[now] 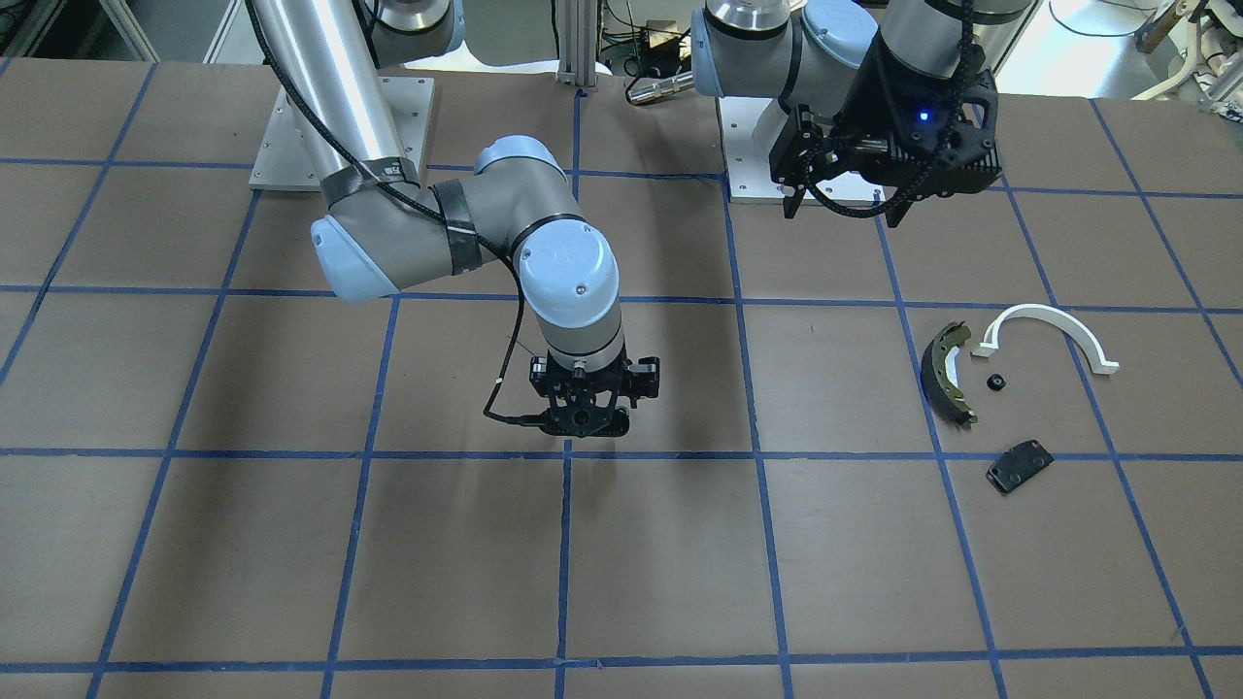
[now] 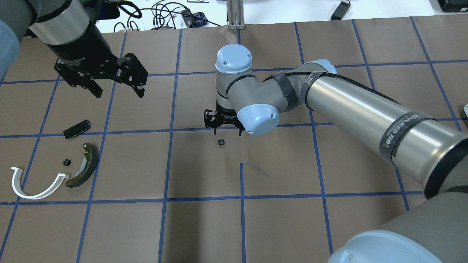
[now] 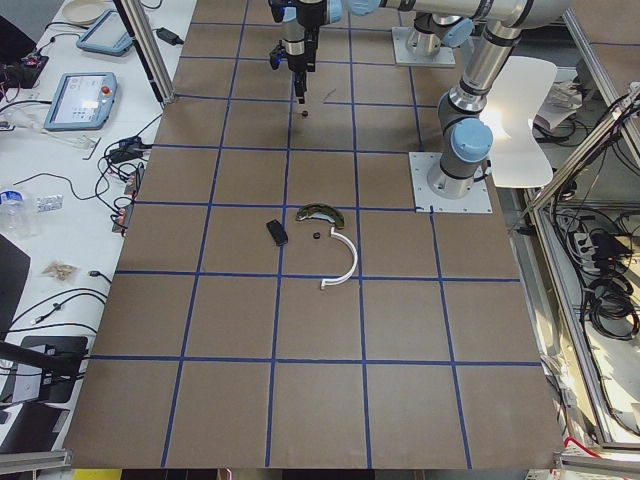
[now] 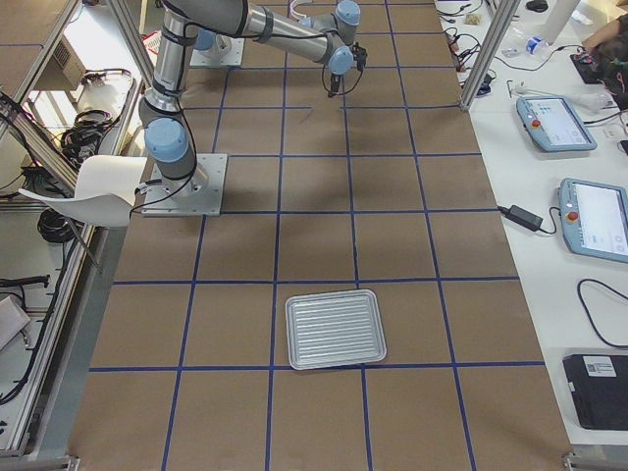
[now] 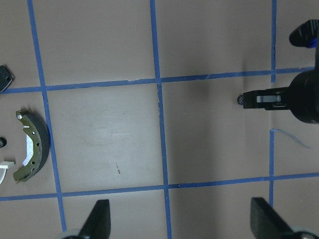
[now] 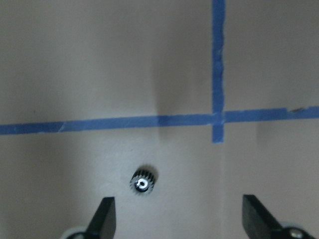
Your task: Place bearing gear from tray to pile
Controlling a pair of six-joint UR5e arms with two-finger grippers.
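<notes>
- The right gripper (image 6: 177,199) hung low over the table's middle, jaws wide apart and holding nothing.
- The bearing gear (image 6: 143,180) lay loose on the table (image 2: 204,226) beneath it, bore up, nearer one finger and touching neither.
- It looked small, light and stiff. Its teeth should give the pads bite, so a centred pinch across the toothed rim seemed best; off-centre, it might squirt out.
- The left gripper (image 2: 117,91) hung open and empty near the pile.
- The pile, well apart from the gear, comprised a brake shoe (image 2: 84,171), white arc (image 2: 36,190), black plate (image 2: 76,129) and second small gear (image 2: 66,162).
- The tray (image 4: 336,293) showed nothing in it.
</notes>
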